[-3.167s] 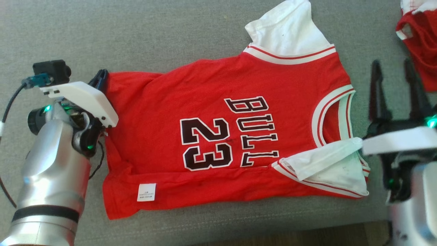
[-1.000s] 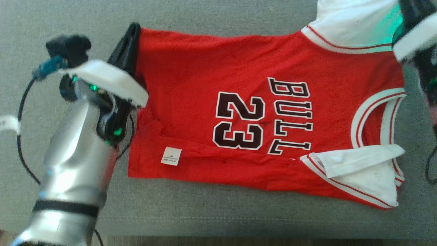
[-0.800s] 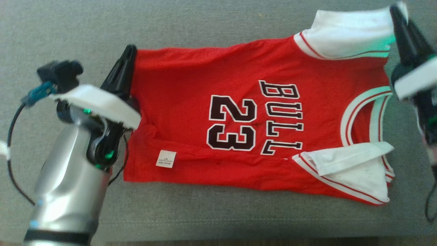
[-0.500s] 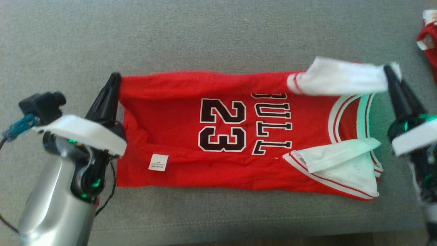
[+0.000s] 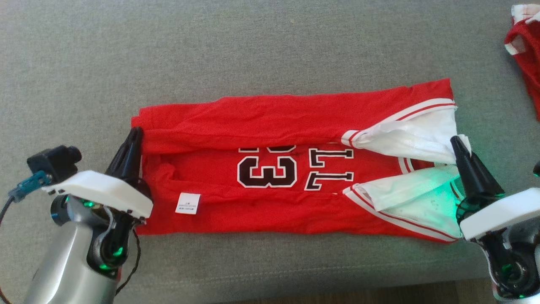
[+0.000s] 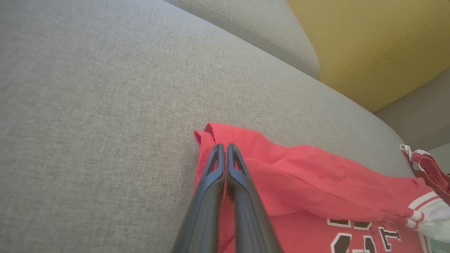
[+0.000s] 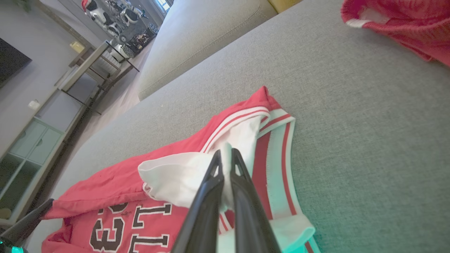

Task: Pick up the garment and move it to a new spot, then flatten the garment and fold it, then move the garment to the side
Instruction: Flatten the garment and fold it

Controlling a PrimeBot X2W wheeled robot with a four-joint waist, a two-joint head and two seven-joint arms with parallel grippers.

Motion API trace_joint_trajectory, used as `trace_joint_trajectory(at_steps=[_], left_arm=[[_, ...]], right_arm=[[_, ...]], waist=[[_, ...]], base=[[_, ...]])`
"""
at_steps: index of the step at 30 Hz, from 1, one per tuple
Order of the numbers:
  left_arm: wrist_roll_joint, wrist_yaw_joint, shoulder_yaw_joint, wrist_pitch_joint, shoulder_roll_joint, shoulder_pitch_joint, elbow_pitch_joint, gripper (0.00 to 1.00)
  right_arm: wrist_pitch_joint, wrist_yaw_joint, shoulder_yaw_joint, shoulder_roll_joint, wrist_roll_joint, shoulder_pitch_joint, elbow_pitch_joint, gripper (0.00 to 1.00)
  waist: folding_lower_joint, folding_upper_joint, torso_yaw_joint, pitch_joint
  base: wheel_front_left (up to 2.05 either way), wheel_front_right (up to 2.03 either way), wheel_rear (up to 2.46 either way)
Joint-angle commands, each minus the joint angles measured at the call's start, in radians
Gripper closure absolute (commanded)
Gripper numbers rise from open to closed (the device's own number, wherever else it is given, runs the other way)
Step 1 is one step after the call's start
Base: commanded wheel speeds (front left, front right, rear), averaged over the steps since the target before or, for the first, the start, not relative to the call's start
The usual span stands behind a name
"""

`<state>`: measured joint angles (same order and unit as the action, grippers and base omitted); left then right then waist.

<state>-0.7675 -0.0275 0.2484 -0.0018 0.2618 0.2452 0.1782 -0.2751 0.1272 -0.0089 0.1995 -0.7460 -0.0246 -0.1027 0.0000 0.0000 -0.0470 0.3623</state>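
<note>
On the grey sofa seat (image 5: 253, 50), the red jersey (image 5: 274, 122) is lying stretched from left to right, with its hem at the left end and its collar at the right. Its far long edge is lying folded over toward the near side, covering the upper part of the black-and-white number and letters (image 5: 270, 171). Its near long edge is also lying turned in, showing a white label (image 5: 187, 203) near the left end. Two white sleeves are lying at the right end: the far sleeve (image 5: 413, 135) is reaching across to the near one (image 5: 417, 198), which is catching a green glow.

At the jersey's left end, the left gripper (image 5: 135, 133) is holding its dark fingers (image 6: 207, 196) tightly together with no gap, pinching the hem at the corner of the folded flap. At the right end, the right gripper (image 5: 455, 141) is doing the same: its fingers (image 7: 205, 203) are pressing together on the tip of the far white sleeve, with white cloth bunching around the tips near the striped collar band (image 7: 277, 151).

Another red garment (image 5: 525, 55) is lying well apart at the far right of the seat. A yellow cushion (image 6: 369, 42) is resting beyond the seat's far edge.
</note>
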Motion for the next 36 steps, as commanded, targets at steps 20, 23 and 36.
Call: trace_joint_trajectory(at_steps=[20, 23, 36], left_arm=[[0.203, -0.085, -0.044, -0.256, -0.04, -0.053, -0.039, 0.0], [0.247, -0.1, -0.052, -0.258, -0.042, -0.054, -0.059, 0.0], [0.446, -0.11, -0.041, -0.26, -0.054, -0.132, -0.041, 0.0]], right_arm=[[0.218, 0.003, -0.047, -0.072, 0.344, 0.024, -0.029, 0.0], [0.247, 0.003, -0.043, -0.071, 0.38, 0.013, -0.023, 0.0], [0.339, 0.003, 0.005, -0.076, 0.509, 0.021, 0.074, 0.0]], waist=[[0.0, 0.0, 0.011, -0.08], [0.0, 0.0, 0.01, -0.097], [0.0, 0.0, -0.001, -0.188]], base=[[0.0, 0.0, 0.0], [0.0, 0.0, 0.0], [0.0, 0.0, 0.0]])
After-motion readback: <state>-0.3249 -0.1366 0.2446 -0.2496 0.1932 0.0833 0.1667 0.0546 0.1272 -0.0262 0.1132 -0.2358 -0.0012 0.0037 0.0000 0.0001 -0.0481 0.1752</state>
